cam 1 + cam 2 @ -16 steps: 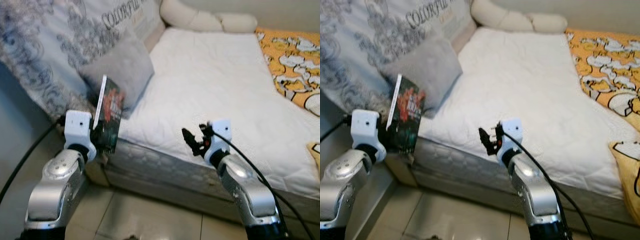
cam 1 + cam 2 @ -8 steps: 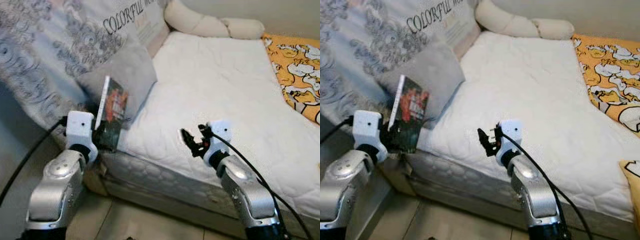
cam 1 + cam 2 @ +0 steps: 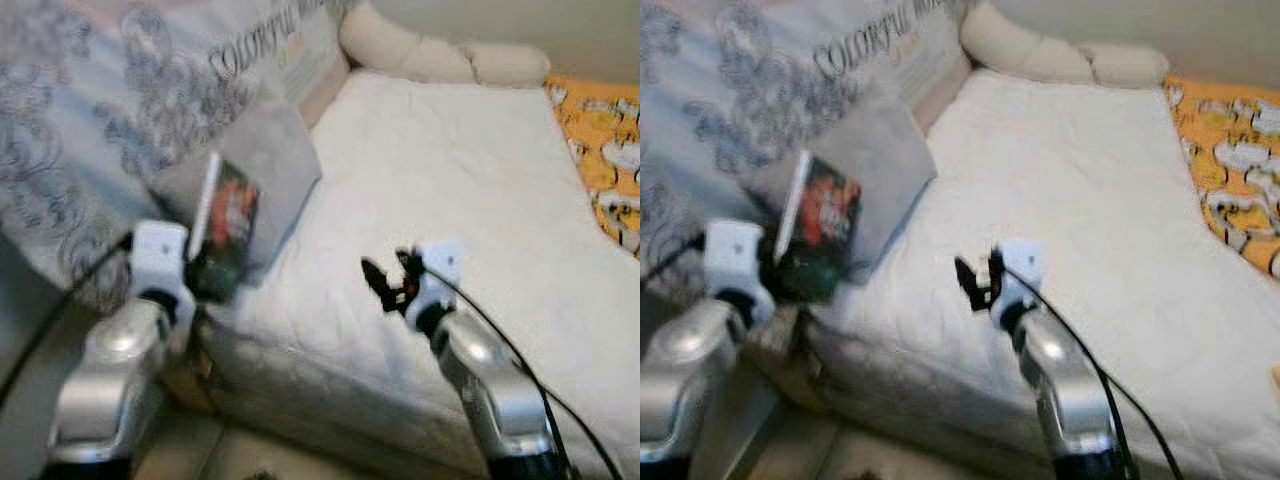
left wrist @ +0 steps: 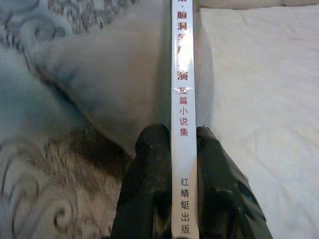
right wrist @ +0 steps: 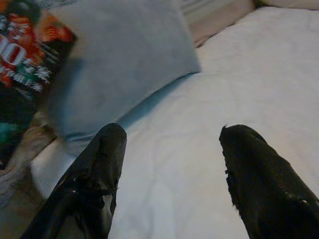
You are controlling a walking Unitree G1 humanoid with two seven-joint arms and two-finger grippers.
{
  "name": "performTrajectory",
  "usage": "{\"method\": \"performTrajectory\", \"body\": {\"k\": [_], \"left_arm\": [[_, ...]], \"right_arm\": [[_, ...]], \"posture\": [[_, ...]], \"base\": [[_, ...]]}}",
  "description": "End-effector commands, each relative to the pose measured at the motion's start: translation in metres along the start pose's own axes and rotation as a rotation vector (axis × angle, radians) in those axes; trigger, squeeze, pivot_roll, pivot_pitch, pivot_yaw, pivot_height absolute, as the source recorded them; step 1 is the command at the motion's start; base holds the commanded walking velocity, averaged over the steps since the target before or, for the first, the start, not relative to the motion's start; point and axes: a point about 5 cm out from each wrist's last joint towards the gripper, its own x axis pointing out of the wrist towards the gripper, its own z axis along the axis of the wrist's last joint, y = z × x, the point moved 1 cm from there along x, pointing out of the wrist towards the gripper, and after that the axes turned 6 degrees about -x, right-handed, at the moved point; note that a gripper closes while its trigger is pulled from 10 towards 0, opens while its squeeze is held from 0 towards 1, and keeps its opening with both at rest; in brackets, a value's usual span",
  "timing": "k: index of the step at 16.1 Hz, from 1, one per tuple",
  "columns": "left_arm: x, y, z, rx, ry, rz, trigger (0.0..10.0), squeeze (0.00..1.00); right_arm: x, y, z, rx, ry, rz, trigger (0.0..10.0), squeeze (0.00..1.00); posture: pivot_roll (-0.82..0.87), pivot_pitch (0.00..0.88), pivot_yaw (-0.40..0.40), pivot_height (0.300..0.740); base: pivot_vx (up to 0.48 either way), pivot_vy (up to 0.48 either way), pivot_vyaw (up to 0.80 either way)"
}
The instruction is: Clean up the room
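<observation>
Left eye view, blurred: the left claw [image 3: 205,272] grips a book [image 3: 227,228] upright at the bed's near left corner. The book has a dark cover with red and orange print and a white spine. It stands in front of a grey pillow [image 3: 265,170], which leans on a patterned blue-grey cushion [image 3: 110,110]. The silver left arm rises from below, bent at the elbow. The right arm reaches up over the white quilted mattress [image 3: 460,190]; its right claw [image 3: 385,285] hangs open above the mattress. A cream bolster [image 3: 440,60] lies at the far end, and an orange printed blanket [image 3: 605,160] lies at the right edge.

Right eye view: same scene; the book's front cover faces the robot's right.

Left wrist view: two black fingers [image 4: 147,184] clamp the book from both sides, low on the spine. The spine is narrow, glossy and white, with red characters. The soft grey pillow lies just behind it, the mattress beside it.

Right wrist view: the two black fingers [image 5: 94,174] stand wide apart, with nothing between them, over the stitched white mattress. The pillow and the book's cover lie beyond.
</observation>
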Motion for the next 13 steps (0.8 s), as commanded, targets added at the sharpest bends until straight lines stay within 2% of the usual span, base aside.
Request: {"method": "performTrajectory", "body": {"k": [1,3,5,13], "left_arm": [[0.002,-0.014,0.011,0.006,-0.052,-0.056,10.0,0.00],[0.003,-0.014,0.011,0.009,-0.050,-0.059,10.0,0.00],[0.003,-0.014,0.011,0.015,-0.050,-0.059,10.0,0.00],[-0.002,-0.025,0.004,0.004,-0.014,-0.145,10.0,0.00]], "right_arm": [[-0.003,-0.013,-0.001,0.006,0.012,-0.044,10.0,0.00],[-0.003,-0.013,0.000,0.002,0.004,-0.045,10.0,0.00],[-0.003,-0.013,0.001,-0.023,0.001,-0.041,10.0,0.00],[-0.008,-0.019,0.002,-0.002,-0.010,-0.048,10.0,0.00]], "posture": [[0.08,0.000,0.027,0.740],[0.08,0.000,0.027,0.740],[0.08,0.000,0.027,0.740],[0.06,0.000,0.073,0.740]], "base": [[0.394,0.000,-0.78],[0.396,0.000,-0.78],[0.368,0.000,0.00],[0.000,0.000,0.00]]}}
